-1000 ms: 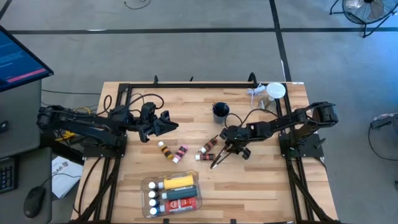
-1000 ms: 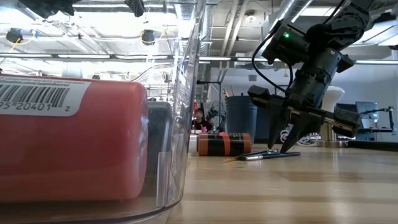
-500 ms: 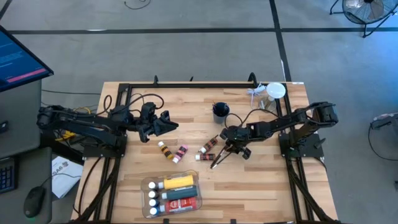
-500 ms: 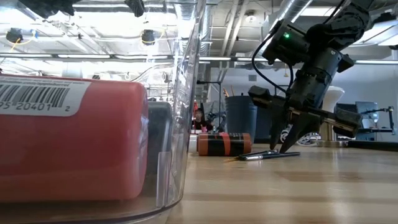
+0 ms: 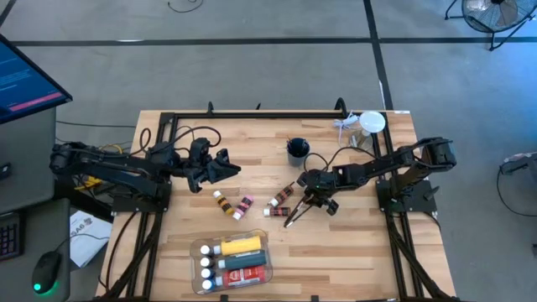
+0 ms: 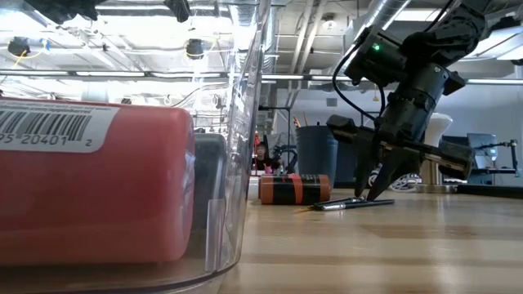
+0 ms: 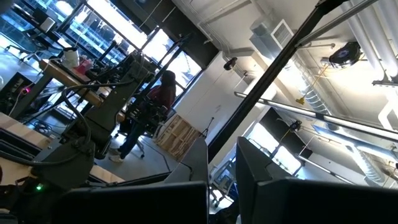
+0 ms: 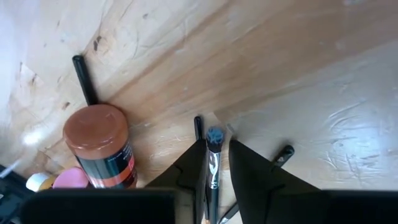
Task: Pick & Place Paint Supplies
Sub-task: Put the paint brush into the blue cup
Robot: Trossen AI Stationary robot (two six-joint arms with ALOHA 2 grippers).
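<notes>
Closing on a brush (image 8: 212, 163) between its fingertips, the right gripper (image 5: 304, 204) works on (several bottles already boxed (image 5: 233, 257)), two tubes (image 5: 232, 204) lying beyond it.

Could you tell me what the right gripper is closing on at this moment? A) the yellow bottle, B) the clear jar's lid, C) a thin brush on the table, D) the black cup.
C: the right gripper straddles a thin brush lying on the table.
</notes>
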